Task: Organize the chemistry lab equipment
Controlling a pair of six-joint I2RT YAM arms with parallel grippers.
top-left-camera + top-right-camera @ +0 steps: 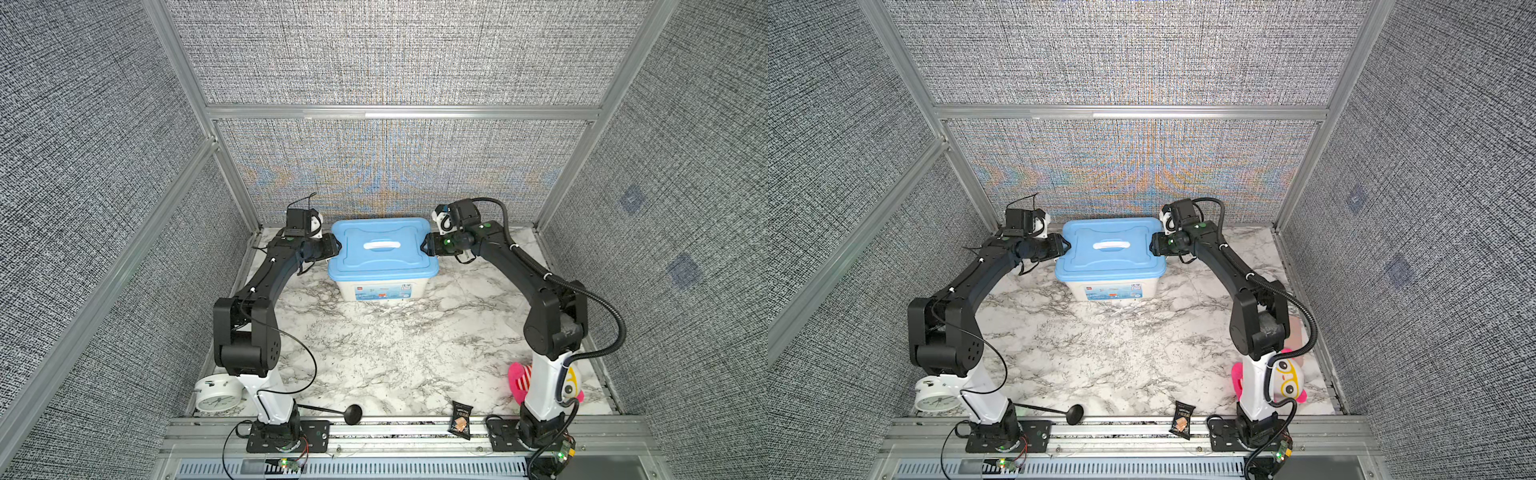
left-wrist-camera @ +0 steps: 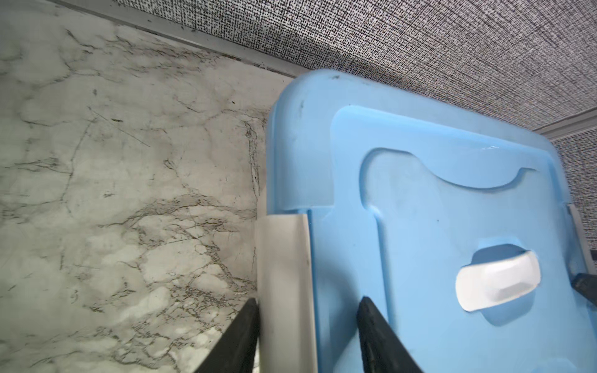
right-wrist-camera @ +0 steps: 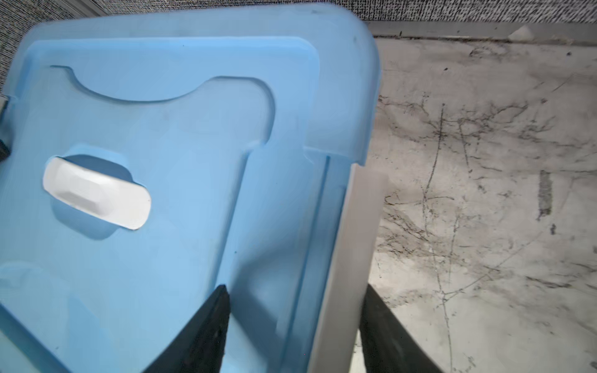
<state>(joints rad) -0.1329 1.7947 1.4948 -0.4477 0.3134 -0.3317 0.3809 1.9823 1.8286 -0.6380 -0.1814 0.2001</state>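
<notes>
No chemistry lab equipment shows in any view. A white storage box [image 1: 382, 289] with a light blue lid [image 1: 365, 259] [image 1: 1092, 262] stands at the back middle of the marble table. My left gripper [image 1: 337, 247] [image 1: 1066, 246] is at the lid's left end. In the left wrist view the left gripper [image 2: 308, 306] has one finger against the white side latch [image 2: 284, 258] and the other on the lid top. My right gripper [image 1: 424, 245] [image 1: 1152, 244] mirrors this at the right end. There the right gripper [image 3: 295, 290] is part open astride the right latch [image 3: 358, 232] and lid edge.
A white carry handle [image 1: 381, 246] sits in the lid's middle. Along the front edge are a white alarm clock [image 1: 216, 395], a black ladle [image 1: 351, 413], a black snack packet [image 1: 460, 419] and a pink plush toy [image 1: 519, 380]. The back wall is just behind the box.
</notes>
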